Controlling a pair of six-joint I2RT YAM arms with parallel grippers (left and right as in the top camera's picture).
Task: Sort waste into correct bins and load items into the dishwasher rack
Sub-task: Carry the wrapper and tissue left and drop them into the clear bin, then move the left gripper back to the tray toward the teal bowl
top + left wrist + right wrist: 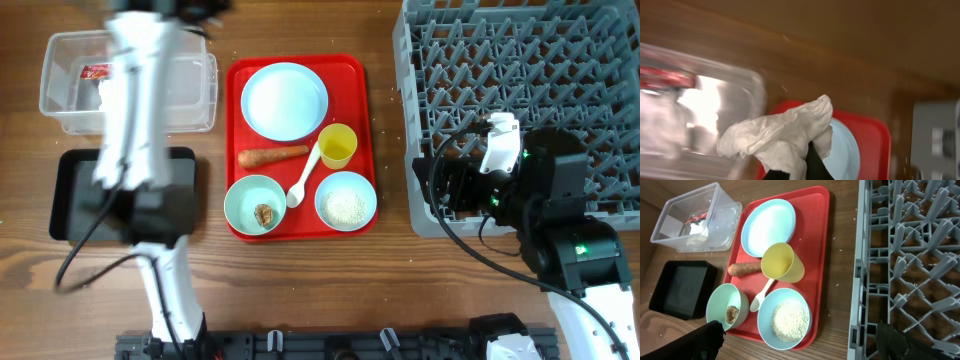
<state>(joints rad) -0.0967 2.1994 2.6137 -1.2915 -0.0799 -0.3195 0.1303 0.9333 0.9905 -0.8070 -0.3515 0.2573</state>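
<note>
My left gripper (795, 169) is shut on crumpled white tissue (785, 132), held up near the clear tub (700, 115) (190, 100). The tub holds the red wrapper (97, 72) and more tissue (697, 229). The red tray (355, 75) carries the plate (285, 100), the yellow cup (338, 145), the carrot (272, 156), the spoon (303, 180), a bowl (242, 200) with a brown scrap (264, 214), and a bowl (328, 190) of rice (346, 208). My right gripper (802, 345) is open and empty, over the left part of the rack (520, 70).
The black tray (70, 195) lies in front of the clear tub, partly under my blurred left arm (130, 120). A few loose rice grains (837, 245) lie on the wood between the red tray and the rack.
</note>
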